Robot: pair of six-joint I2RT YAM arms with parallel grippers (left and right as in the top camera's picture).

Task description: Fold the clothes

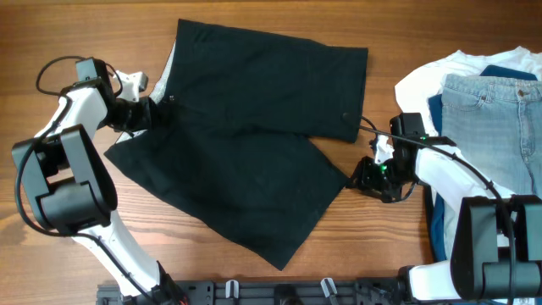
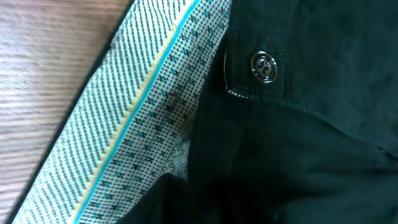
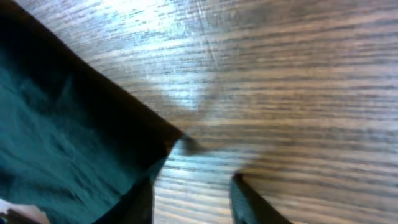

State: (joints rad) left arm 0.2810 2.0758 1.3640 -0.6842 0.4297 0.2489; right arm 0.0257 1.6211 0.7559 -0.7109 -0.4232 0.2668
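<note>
The black shorts (image 1: 254, 127) lie spread out on the wooden table, with their light grey speckled inner waistband (image 1: 167, 72) turned up at the left end. My left gripper (image 1: 140, 114) is at that waistband edge. The left wrist view shows the waistband (image 2: 143, 118), a metal snap (image 2: 264, 65) and the black fabric (image 2: 298, 149) close up, and the fingers are lost in the dark cloth. My right gripper (image 1: 366, 176) is open at the right hem corner. In the right wrist view the corner (image 3: 168, 140) lies just ahead of the open fingers (image 3: 193, 205), which have bare wood between them.
Light blue jeans (image 1: 495, 119) lie on a white shirt (image 1: 423, 80) at the right edge, close behind my right arm. A dark blue garment (image 1: 436, 220) lies below them. A black rail (image 1: 279, 292) runs along the front edge.
</note>
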